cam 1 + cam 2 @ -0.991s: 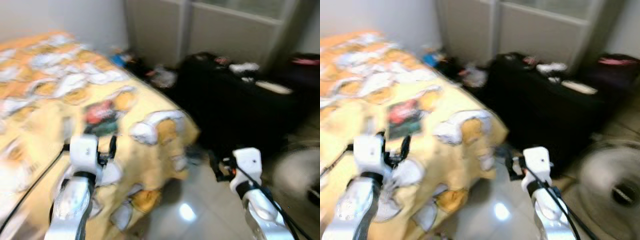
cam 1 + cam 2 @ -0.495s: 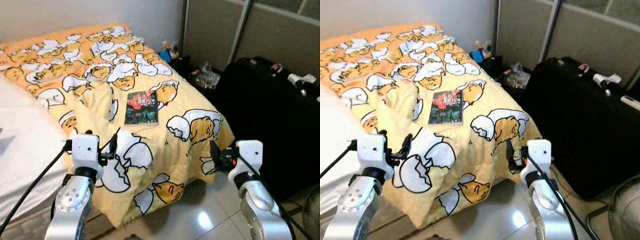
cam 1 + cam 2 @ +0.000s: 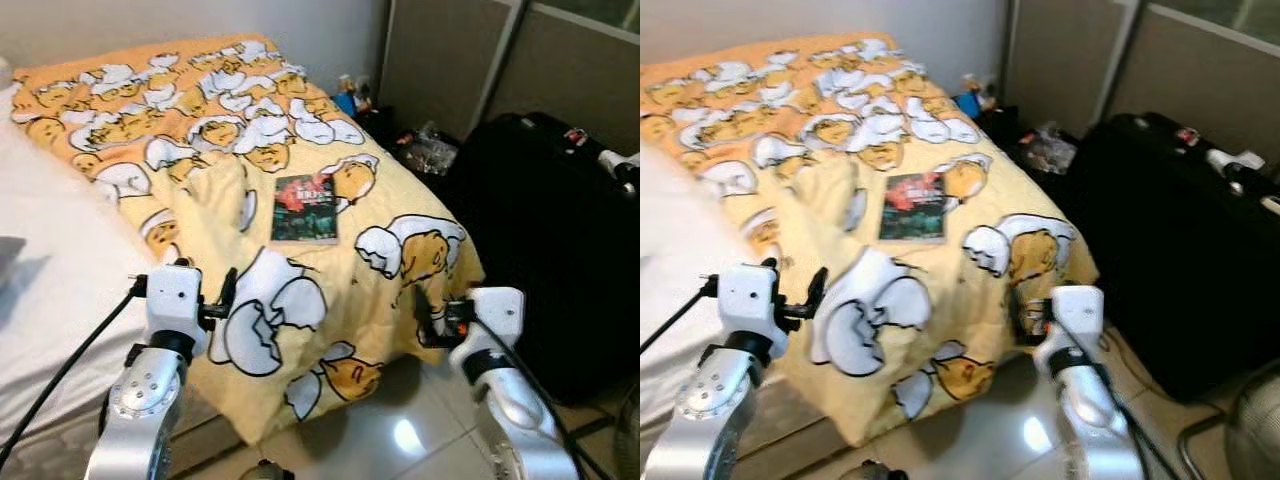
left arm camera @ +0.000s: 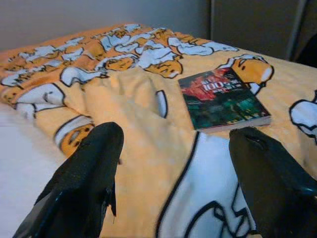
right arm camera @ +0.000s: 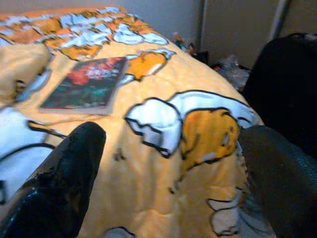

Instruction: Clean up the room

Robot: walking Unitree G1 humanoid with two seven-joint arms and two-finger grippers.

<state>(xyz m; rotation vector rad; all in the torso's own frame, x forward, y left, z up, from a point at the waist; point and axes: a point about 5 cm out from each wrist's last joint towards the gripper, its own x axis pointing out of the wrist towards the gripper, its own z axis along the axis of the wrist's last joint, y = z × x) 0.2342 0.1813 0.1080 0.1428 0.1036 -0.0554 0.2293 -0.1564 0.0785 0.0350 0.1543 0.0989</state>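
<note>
A dark-covered book [image 3: 305, 208] lies flat on the yellow blanket [image 3: 200, 150] with the egg-character print, near the bed's foot. My left gripper [image 3: 227, 292] hovers over the blanket's near edge, short of the book; the left wrist view shows it open [image 4: 176, 134] with the book [image 4: 223, 96] ahead, toward one finger. My right gripper [image 3: 425, 318] hangs at the bed's corner beside the draped blanket. It is open too [image 5: 171, 131], with only blanket between its fingers and the book [image 5: 89, 82] farther off.
A large black suitcase [image 3: 560, 230] stands right of the bed with small items on top. Clutter [image 3: 432, 152] lies on the floor by the grey wall panels. A bare white sheet [image 3: 50, 290] covers the bed's left. A fan [image 3: 1255, 430] sits on the glossy tiles [image 3: 400, 440].
The head camera has swung from the suitcase toward the bed and the blur has cleared. The book is now more central. Both arms keep much the same raised pose.
</note>
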